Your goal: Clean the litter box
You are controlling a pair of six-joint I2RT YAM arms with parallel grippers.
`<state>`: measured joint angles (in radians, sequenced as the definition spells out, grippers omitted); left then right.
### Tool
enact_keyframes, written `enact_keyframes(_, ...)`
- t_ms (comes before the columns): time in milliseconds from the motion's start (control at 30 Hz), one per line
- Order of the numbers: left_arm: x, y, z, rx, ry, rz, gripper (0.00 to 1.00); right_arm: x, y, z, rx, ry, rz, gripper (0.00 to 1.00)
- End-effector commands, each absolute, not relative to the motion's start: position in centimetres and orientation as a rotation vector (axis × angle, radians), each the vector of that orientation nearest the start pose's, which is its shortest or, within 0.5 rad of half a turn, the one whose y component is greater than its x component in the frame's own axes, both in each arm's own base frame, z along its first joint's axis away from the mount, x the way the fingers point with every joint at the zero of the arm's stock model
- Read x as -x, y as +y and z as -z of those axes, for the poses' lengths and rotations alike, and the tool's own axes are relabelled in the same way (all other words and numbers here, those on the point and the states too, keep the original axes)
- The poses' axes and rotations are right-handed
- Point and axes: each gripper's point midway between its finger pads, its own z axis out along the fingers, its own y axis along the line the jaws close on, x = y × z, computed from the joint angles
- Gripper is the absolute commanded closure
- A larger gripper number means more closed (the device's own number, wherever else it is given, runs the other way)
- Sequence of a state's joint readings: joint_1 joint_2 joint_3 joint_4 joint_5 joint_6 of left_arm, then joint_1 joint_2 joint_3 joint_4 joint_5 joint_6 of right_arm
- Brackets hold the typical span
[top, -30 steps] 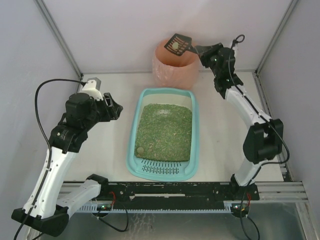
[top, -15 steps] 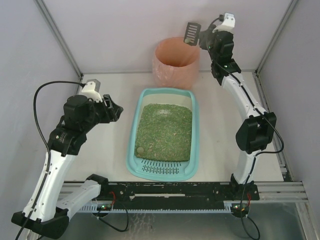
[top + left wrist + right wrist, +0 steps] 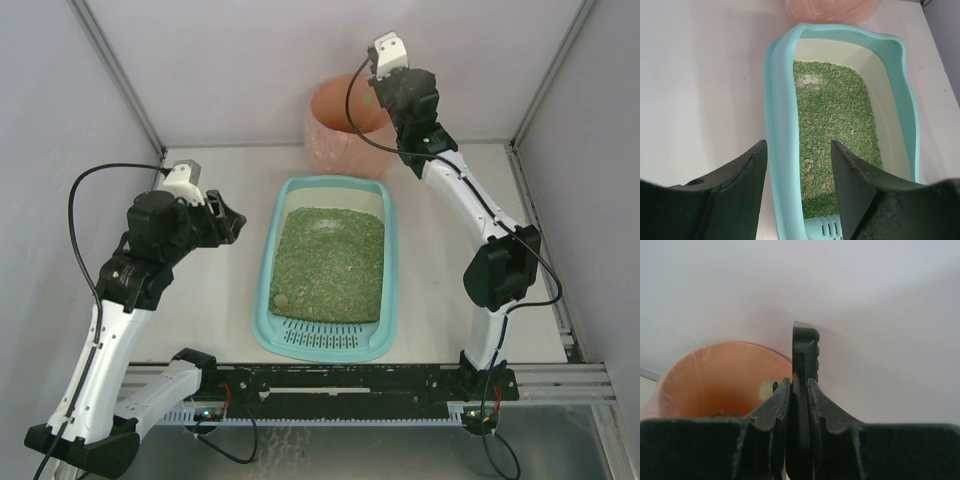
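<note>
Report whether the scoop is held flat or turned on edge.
On edge: the right wrist view shows the scoop as a thin upright blade clamped in the right end effector.

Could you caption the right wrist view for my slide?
Right hand grips black plastic scoop edge-on above round pink-orange bin.

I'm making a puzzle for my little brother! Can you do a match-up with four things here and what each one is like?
Things:
1 litter box
2 bin
3 scoop
4 left tool

Descriptions:
A open, holding nothing
B pinched in the right tool
C teal
D orange-pink

Pairs: 1-C, 2-D, 3-B, 4-A
</note>
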<state>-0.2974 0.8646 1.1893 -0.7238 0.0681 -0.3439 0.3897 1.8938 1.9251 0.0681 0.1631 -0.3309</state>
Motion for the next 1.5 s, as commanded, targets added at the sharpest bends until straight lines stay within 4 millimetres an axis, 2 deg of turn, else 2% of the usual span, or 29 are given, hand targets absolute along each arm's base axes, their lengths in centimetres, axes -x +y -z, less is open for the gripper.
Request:
enact_keyframes(0, -25.6, -10.7, -31.4, -0.035, 1.99, 0.492, 0.42, -55.3, 19.2, -46.1, 0.52, 1.263, 0.214, 1.0)
enact_keyframes(133, -25.6, -10.7, -31.3, -0.033, 1.993, 0.493, 0.42, -54.7, 18.9, -46.5, 0.494, 1.26, 0.204, 1.0)
enact_keyframes(267, -25.8, -10.8, -31.1, -0.032, 2.002, 0.5, 0.42, -52.6, 19.1, -48.9, 0.38, 1.255, 0.033, 1.0)
enact_keyframes(367, -26.0, -11.0, -30.9, -0.024, 2.006, 0.51, 0.43, -49.2, 19.8, -51.6, 0.281, 1.245, -0.226, 1.0)
enact_keyframes(433, -26.1, -11.2, -30.8, -0.024, 2.008, 0.522, 0.43, -46.7, 20.4, -52.2, 0.218, 1.271, -0.405, 1.0)
enact_keyframes(467, -26.3, -11.3, -30.7, -0.021, 2.012, 0.528, 0.43, -45.6, 20.7, -51.8, 0.189, 1.304, -0.488, 1.0)
enact_keyframes(600, -26.4, -12.1, -30.1, -0.041, 2.008, 0.573, 0.43, -40.1, 21.5, -48.3, 0.107, 1.476, -0.699, 1.0)
enact_keyframes(633, -26.4, -12.2, -29.9, -0.046, 2.007, 0.578, 0.43, -38.6, 21.9, -46.2, 0.098, 1.536, -0.715, 1.0)
enact_keyframes(833, -26.2, -12.9, -28.3, -0.068, 2.03, 0.618, 0.43, -28.8, 24.2, -39.9, 0.16, 1.733, -0.783, 1.0)
enact_keyframes(967, -26.1, -13.4, -26.6, -0.073, 2.065, 0.647, 0.44, -25.1, 25.2, -34.5, 0.231, 1.92, -0.729, 1.0)
enact_keyframes(1067, -25.8, -14.1, -25.3, -0.123, 2.085, 0.658, 0.44, -23.8, 26.3, -31.3, 0.239, 2.007, -0.714, 1.0)
enact_keyframes(1133, -25.8, -14.4, -24.9, -0.162, 2.09, 0.653, 0.44, -23.6, 27.2, -30.3, 0.208, 2.043, -0.717, 1.0)
enact_keyframes(1167, -25.7, -14.6, -24.8, -0.182, 2.092, 0.652, 0.44, -23.5, 27.5, -28.7, 0.199, 2.081, -0.695, 1.0)
enact_keyframes(1233, -25.7, -14.8, -24.5, -0.211, 2.098, 0.645, 0.44, -23.3, 28.6, -26.9, 0.198, 2.13, -0.676, 1.0)
enact_keyframes(1367, -25.6, -14.6, -23.4, -0.216, 2.13, 0.627, 0.45, -23.0, 30.6, -24.2, 0.197, 2.203, -0.656, 1.0)
enact_keyframes(1467, -25.3, -14.7, -22.6, -0.224, 2.153, 0.623, 0.46, -22.6, 31.2, -22.3, 0.204, 2.245, -0.597, 1.0)
